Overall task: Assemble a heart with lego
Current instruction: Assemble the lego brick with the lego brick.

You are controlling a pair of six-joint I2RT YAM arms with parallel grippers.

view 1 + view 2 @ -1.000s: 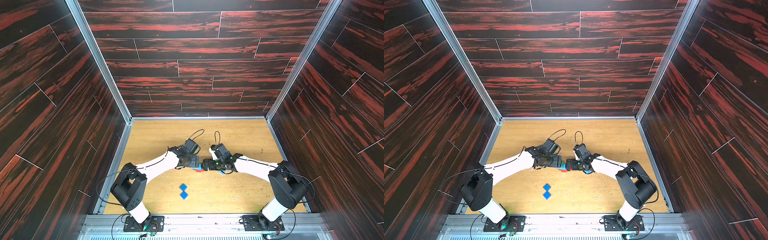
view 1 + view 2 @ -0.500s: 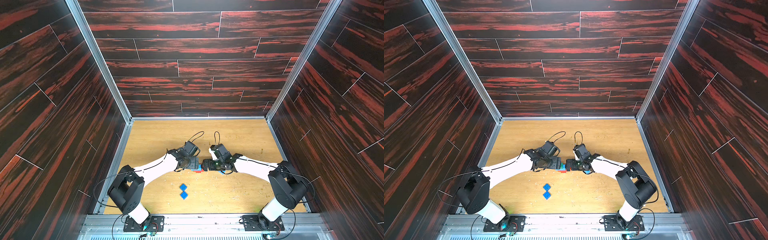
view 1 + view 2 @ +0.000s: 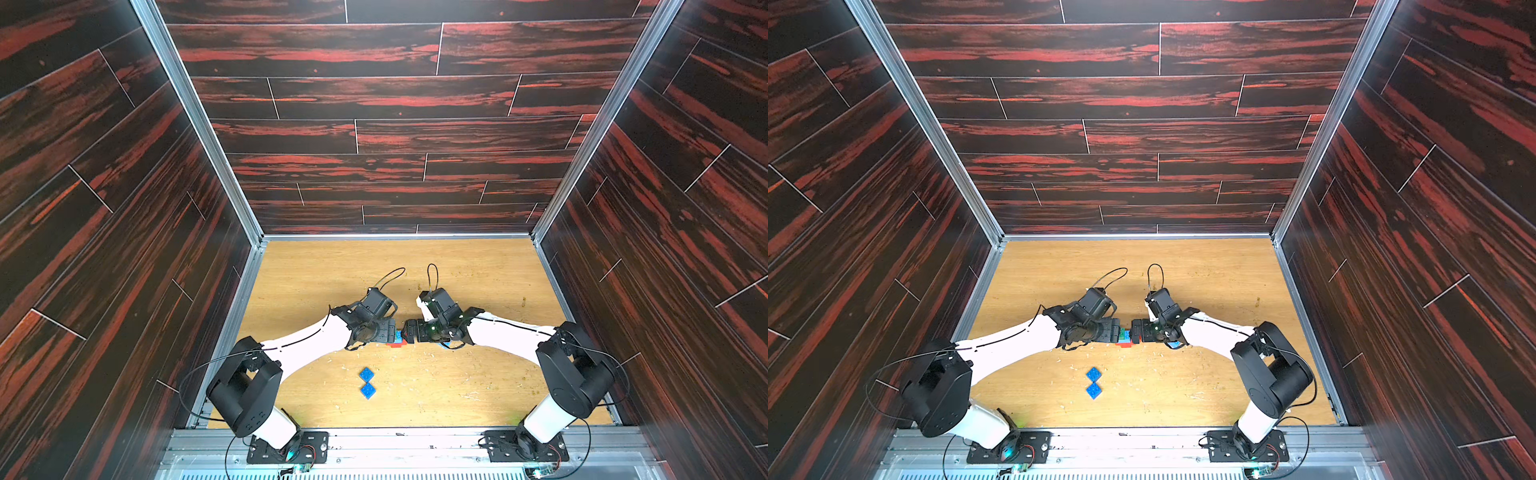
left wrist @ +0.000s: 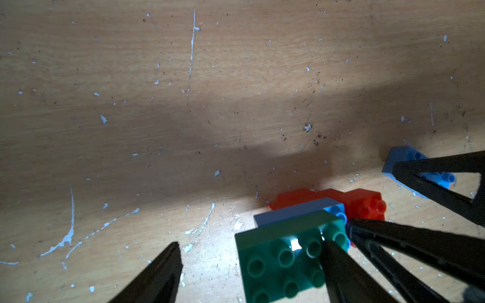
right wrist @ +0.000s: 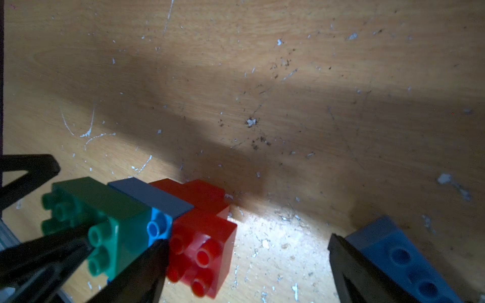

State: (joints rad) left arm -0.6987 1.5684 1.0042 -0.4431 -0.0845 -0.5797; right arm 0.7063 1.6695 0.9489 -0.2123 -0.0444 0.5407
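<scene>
The half-built heart [image 5: 199,230], stepped glossy studded bricks in green, light blue and red-orange, sits mid-counter between the left fingers [image 4: 162,272] and right fingers [image 5: 141,272], both pairs spread wide, clamping nothing. A long light blue brick [image 5: 401,257] lies by the right fingers, and two square dark blue bricks [image 3: 366,374] lie nearer the arm bases. The counter [image 3: 457,282] is scuffed pale wood flecked white, walled by dark red-streaked planks [image 3: 374,104].
</scene>
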